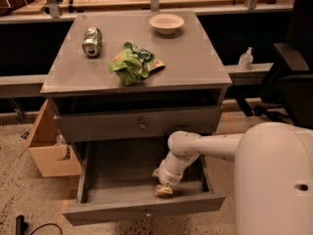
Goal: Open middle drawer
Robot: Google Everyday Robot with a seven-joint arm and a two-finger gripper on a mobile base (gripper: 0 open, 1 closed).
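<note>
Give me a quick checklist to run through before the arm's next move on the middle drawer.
1. Is the middle drawer pulled out? Ok, its floor is in view.
2. Is it out to its stop? Cannot tell.
3. Where is the gripper? Ok, it is down inside the middle drawer, near the front wall.
4. Is there room to lift the arm past the upper drawer? Cannot tell.
5. Are the can, chip bag and bowl out of the arm's way? Ok, all three sit on the cabinet top.
</note>
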